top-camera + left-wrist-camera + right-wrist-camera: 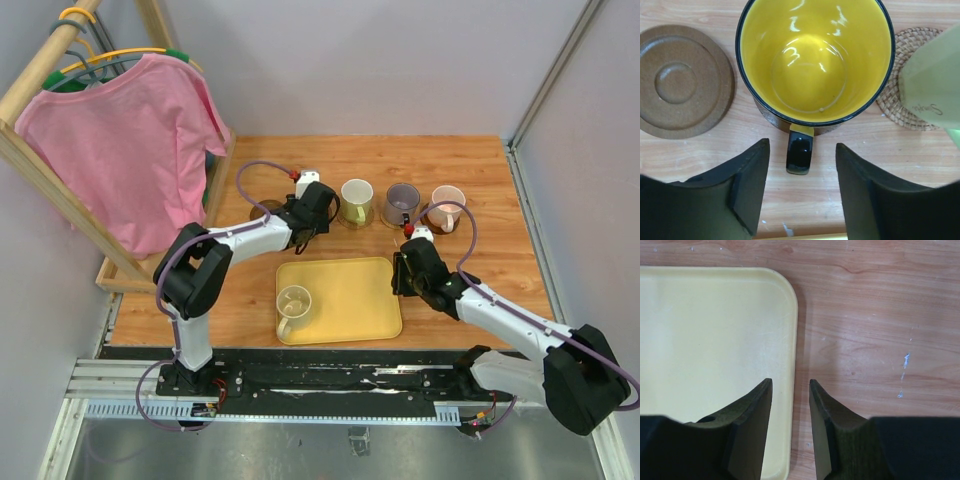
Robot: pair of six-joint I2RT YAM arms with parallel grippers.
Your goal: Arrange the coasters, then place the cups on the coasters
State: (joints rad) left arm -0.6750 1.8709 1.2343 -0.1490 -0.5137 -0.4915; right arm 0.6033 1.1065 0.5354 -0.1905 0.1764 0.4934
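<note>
Here, above the counter (480, 170), the right pincer (790, 385) is hovering parted and empty at the tray's (715, 340) 3 o'clock edge. The left pincer (802, 145), released, is straddling the yellow mug (815, 65) by its handle (800, 155) at 6 o'clock: retreat straight, without brushing it.

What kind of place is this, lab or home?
Probably a robot lab cell, not a home: plain grey panels box in a wooden table, with a metal rail along its near edge.

Probably a robotics lab cell: grey partition walls (400, 60), aluminium base rail (120, 385), wooden tabletop (480, 170).
</note>
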